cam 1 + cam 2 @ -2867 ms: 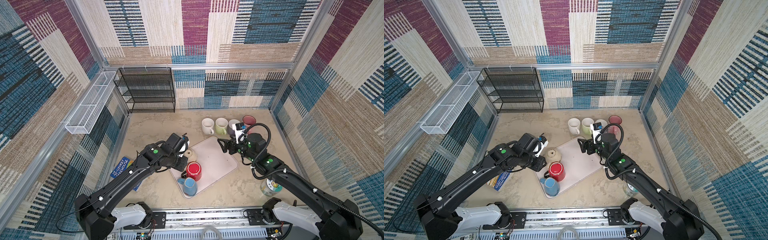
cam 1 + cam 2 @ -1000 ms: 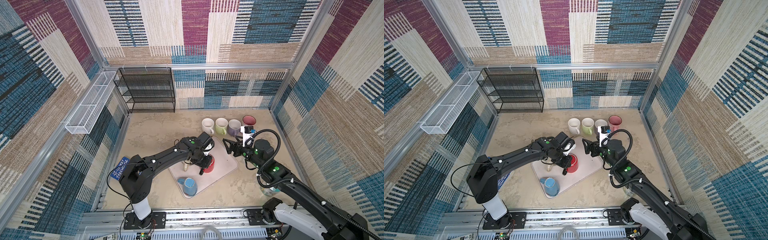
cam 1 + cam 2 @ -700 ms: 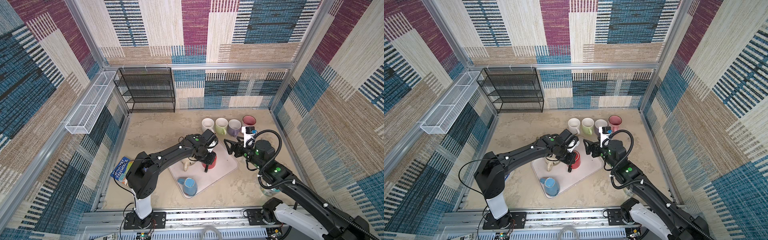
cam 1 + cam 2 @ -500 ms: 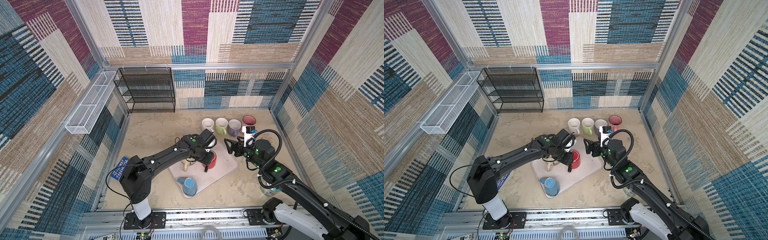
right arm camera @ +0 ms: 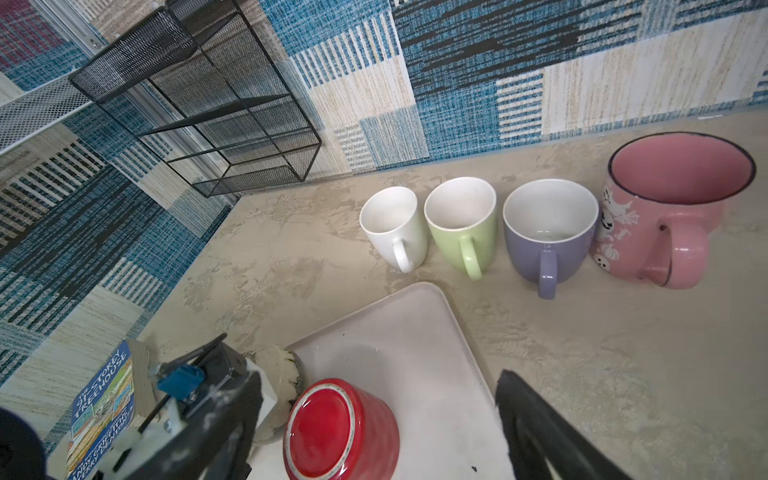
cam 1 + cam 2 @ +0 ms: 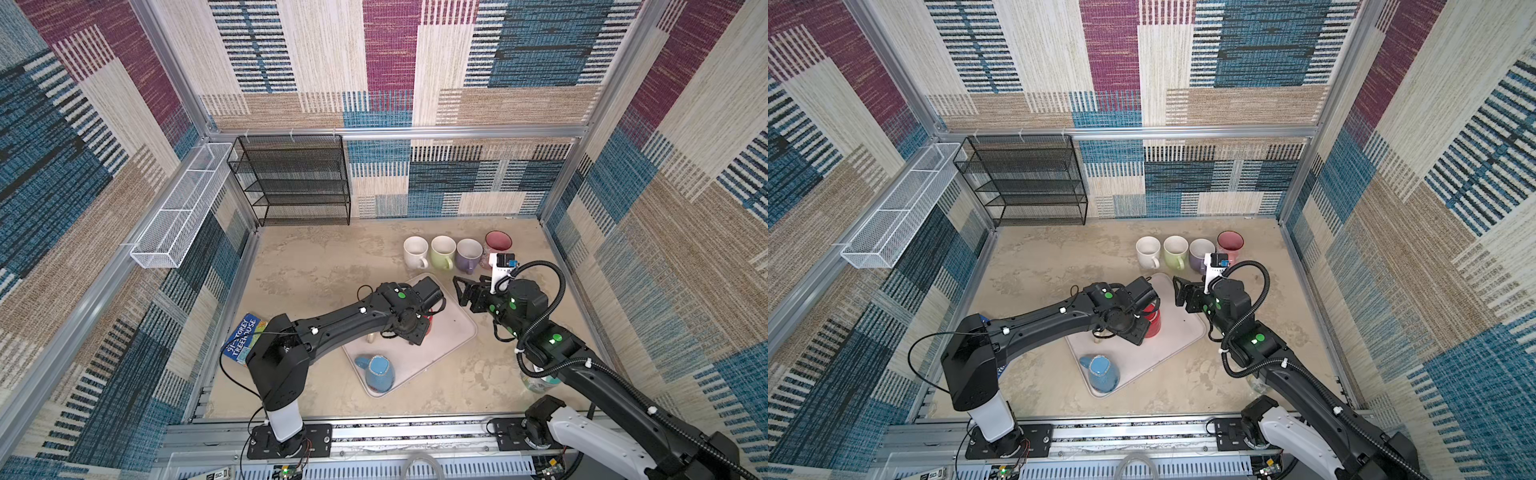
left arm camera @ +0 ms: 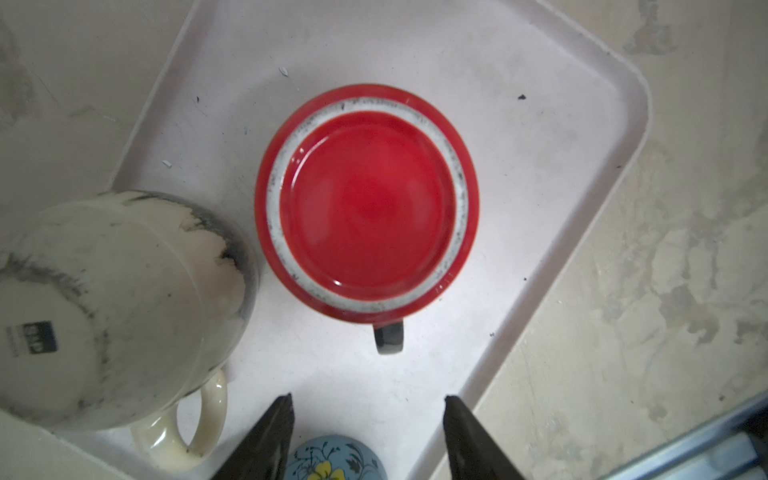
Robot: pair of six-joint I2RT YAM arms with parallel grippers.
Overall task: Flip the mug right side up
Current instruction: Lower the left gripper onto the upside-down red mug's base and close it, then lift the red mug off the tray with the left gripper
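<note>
Red mug (image 7: 368, 203) sits bottom-up on the tray (image 7: 561, 62); my left claw (image 7: 368, 401) hangs open above it. I'd straddle the body, clear of the handle (image 7: 388, 338) and cream mug (image 7: 104, 291), then clamp firmly before flipping.

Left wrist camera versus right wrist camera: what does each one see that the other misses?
Only the left wrist view shows the blue flowered mug. Only the right wrist view shows four upright ones in a row: white mug, green mug, purple mug, pink mug, plus the black wire shelf and a book. Both show the upside-down red mug on the tray, a cream mug beside it.
</note>
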